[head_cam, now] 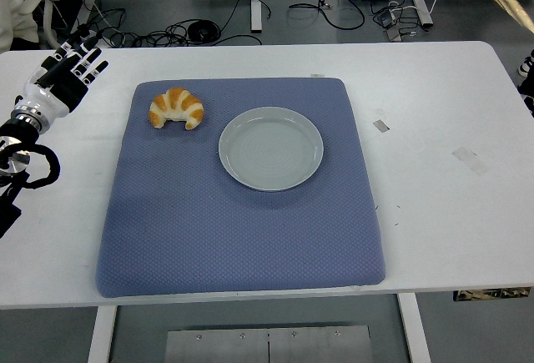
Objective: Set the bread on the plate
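So, head view, the only one: task hasn't really begun as far as the pic shows. The bread (176, 108), a croissant, lies on the blue mat (242, 238) near its far-left corner, just beside the plate (270, 148) but apart from it, w/ a strip of mat showing between them. Plate sits on the mat too, roughly mid-far, and holds nothing. Left hand (62, 75) is over the white table (434, 129) at the far-left, off the mat and well apart from the bread; fingers are stretched out and slack, gripping nothing. Right arm isn't visible at all. What's left, judging by this: reach in to the bread, grasp, lift, carry it right to the plate, let go, i.e. basically everything. As for the bread: crescent shape, golden-brown crust w/ paler bands across the ridges, tips pointing toward the near side, hollow of the curve facing the robot. Looks whole and lying flat. Prob. soft and light, so a gentle grip should do.
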Action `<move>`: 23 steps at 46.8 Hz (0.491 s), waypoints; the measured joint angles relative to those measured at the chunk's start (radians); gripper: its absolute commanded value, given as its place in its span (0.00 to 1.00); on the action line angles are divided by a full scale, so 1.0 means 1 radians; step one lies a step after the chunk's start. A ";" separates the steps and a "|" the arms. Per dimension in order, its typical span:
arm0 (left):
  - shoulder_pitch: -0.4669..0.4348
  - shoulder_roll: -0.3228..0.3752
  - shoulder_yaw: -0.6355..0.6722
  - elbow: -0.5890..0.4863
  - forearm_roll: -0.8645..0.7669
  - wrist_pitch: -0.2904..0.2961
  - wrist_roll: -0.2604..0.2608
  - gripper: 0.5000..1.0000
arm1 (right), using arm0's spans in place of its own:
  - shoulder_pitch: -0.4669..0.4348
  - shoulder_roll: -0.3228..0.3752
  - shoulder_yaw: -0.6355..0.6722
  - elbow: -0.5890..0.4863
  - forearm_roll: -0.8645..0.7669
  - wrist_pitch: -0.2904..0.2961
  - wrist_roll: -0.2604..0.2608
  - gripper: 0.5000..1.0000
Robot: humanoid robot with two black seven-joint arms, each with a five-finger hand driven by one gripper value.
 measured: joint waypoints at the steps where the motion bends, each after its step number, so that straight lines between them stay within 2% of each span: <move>1: 0.000 0.000 0.000 0.000 0.000 0.000 0.000 0.97 | 0.000 0.000 0.000 0.000 0.000 0.000 0.000 1.00; 11: 0.002 0.003 0.004 -0.011 0.023 -0.025 0.010 0.97 | 0.000 0.000 0.000 0.000 0.000 0.000 0.000 1.00; 23: -0.002 0.000 -0.002 -0.023 0.217 -0.032 0.012 0.96 | 0.000 0.000 0.000 0.000 0.000 0.000 0.000 1.00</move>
